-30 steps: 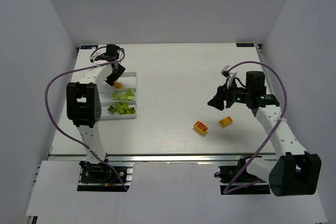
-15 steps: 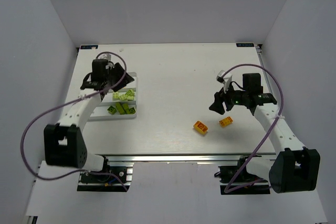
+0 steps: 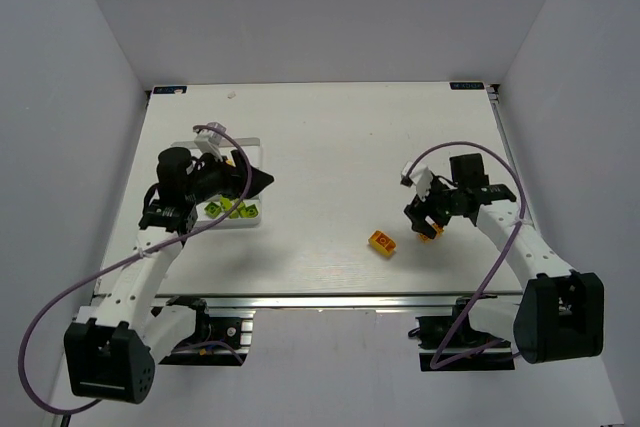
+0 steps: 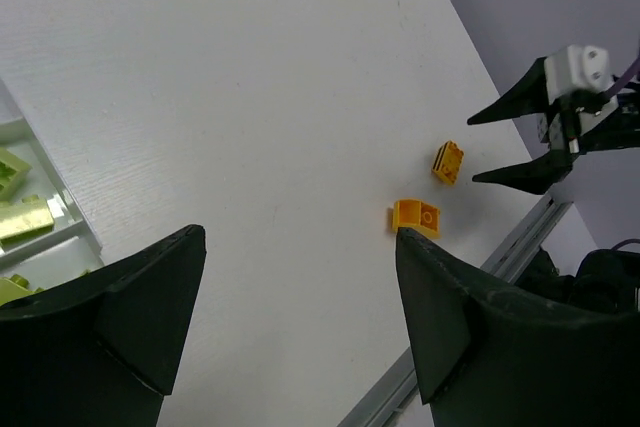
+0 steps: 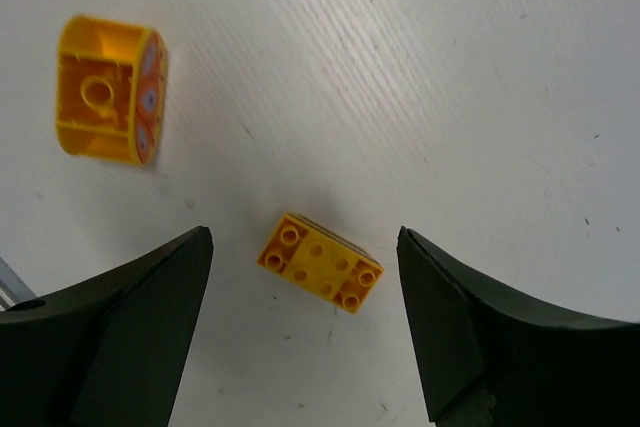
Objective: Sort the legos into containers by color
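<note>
Worktop (image 3: 330, 147): white tray (image 3: 243, 143) sits by the left edge with lime green bricks (image 3: 232, 209) in it. I see the left gripper (image 4: 300, 232) spread wide and empty over the tray's right edge. The right gripper (image 5: 302, 237) is spread too, straddling an orange studded brick (image 5: 320, 262) towards the right edge without touching it. A second orange brick (image 5: 105, 89) lies nearby.

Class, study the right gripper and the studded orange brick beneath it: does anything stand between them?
Nothing visible does. In the right wrist view the studded orange brick lies flat on the bare table, framed by the fingers of the open right gripper. The rounded orange brick sits apart, off to one side.
</note>
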Available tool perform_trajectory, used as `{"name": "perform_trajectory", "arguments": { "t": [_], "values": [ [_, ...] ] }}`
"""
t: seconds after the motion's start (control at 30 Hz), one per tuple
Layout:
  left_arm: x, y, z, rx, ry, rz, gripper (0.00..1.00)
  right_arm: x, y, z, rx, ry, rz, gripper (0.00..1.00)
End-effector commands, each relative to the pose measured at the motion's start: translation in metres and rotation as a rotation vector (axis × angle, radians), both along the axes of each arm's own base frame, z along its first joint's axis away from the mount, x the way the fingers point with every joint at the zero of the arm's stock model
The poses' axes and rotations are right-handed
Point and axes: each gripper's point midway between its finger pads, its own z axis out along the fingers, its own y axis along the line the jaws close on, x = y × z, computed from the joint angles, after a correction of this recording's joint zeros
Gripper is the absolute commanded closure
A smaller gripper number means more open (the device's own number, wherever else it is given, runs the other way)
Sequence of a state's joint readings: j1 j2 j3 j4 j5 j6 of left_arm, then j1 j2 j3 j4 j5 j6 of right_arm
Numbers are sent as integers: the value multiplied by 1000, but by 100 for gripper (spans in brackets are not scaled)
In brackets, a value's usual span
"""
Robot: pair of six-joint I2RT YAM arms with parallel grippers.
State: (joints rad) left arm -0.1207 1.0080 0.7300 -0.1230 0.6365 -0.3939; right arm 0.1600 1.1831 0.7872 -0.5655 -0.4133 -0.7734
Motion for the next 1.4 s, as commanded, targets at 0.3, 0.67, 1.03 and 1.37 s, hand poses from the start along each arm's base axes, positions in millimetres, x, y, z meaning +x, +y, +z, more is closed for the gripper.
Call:
{"name": "perform_trajectory", "arguments": {
  "t": [0.3,0.67,1.03,1.37],
  "values": [
    [-12,3,30,20,-153,-17,12,-23,-30,-15,-386,-268,687,18],
    [-11,5,30,31,-158,-8,12,-9,-38,-37,-439,-153,789,18],
    [-9,6,27,38,-149,-2,12,4,-43,-66,-460,-73,773,27],
    [-11,8,32,42,-175,11,12,5,-45,-71,-450,-4,751,69]
  ]
}}
